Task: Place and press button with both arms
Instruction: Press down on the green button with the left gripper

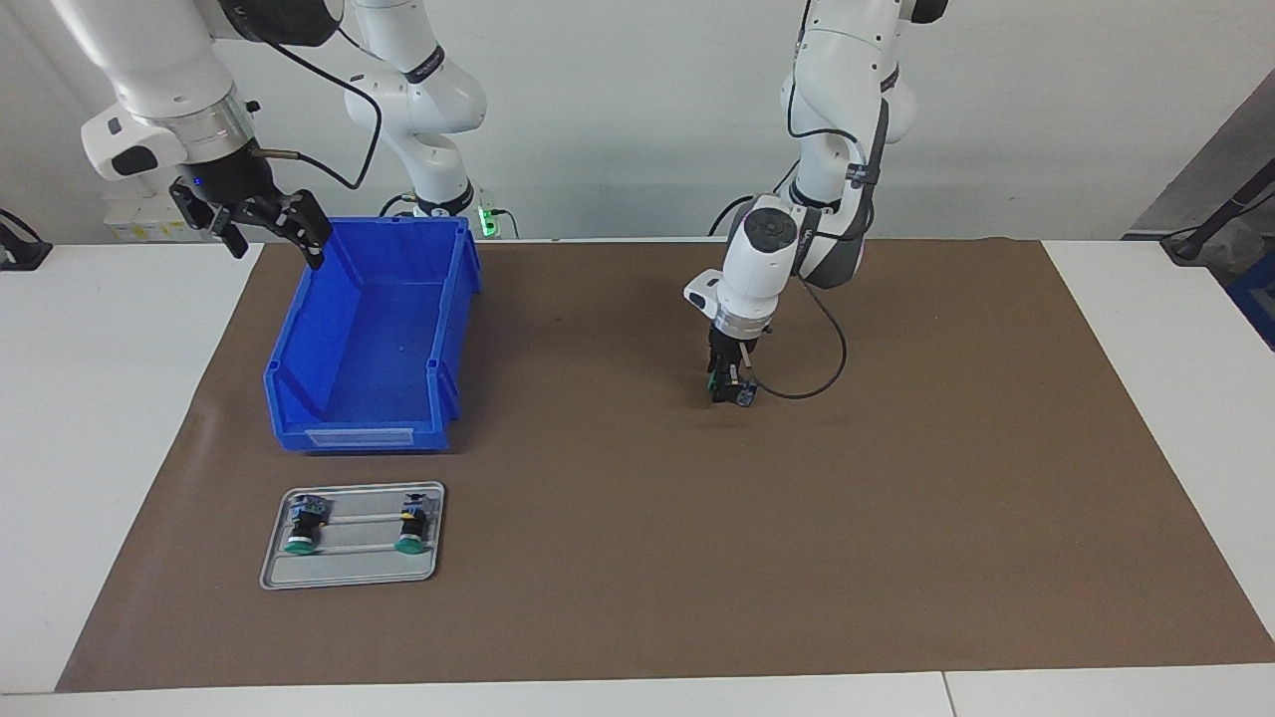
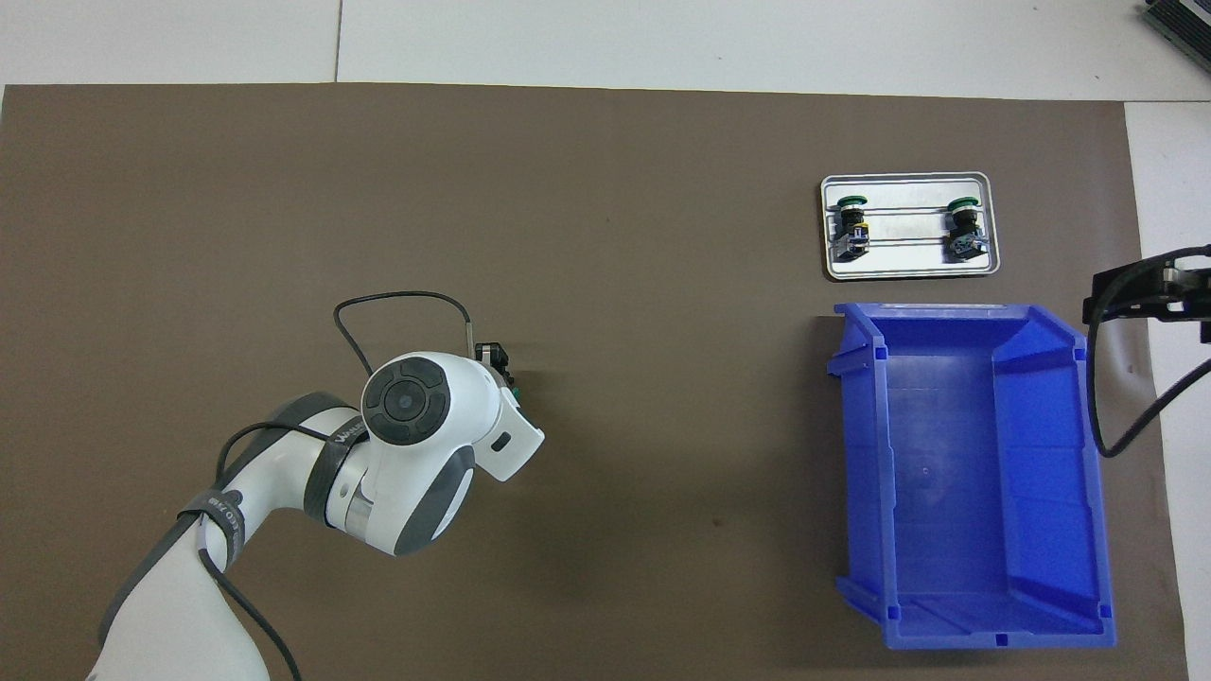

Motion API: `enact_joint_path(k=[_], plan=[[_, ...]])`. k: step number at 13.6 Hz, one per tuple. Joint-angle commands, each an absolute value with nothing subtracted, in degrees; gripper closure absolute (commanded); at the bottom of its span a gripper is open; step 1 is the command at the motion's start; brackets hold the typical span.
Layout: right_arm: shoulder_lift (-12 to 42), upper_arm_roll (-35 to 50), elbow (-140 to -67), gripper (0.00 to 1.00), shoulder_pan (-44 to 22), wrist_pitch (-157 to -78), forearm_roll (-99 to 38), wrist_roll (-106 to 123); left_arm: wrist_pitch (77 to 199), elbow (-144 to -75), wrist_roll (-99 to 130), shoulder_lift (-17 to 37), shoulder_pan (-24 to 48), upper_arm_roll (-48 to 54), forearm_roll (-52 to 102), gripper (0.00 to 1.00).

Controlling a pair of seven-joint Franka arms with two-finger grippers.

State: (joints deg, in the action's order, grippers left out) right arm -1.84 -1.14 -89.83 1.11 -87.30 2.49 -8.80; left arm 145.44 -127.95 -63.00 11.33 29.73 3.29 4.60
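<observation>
L gripper [image 1: 730,386] low on mat [image 1: 896,478], closing on button [image 1: 742,394], grasping step; next: R gripper [image 1: 261,221], fingers apart over bin [image 1: 453,299], comes to press.

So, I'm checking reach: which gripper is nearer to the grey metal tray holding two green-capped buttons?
Right. The right gripper hangs over the blue plastic bin's rim, beside the grey metal tray. The left gripper is down at mid-mat.
</observation>
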Motion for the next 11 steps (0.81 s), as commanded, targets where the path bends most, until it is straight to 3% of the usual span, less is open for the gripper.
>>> enact_joint_path(k=[1,4,11], plan=[[-2.81,-0.88,-90.26,0.0,1.67,-86.4,1.05,-7.65,147.04,-128.76,-63.37,10.9,30.5,2.46,5.1,0.67],[-2.81,-0.88,-90.26,0.0,1.67,-86.4,1.05,-7.65,147.04,-128.67,-62.76,10.9,29.97,2.37,5.1,0.86],[-2.81,-0.88,-90.26,0.0,1.67,-86.4,1.05,-7.65,146.95,-125.77,-59.41,11.78,28.57,2.29,5.1,0.9]])
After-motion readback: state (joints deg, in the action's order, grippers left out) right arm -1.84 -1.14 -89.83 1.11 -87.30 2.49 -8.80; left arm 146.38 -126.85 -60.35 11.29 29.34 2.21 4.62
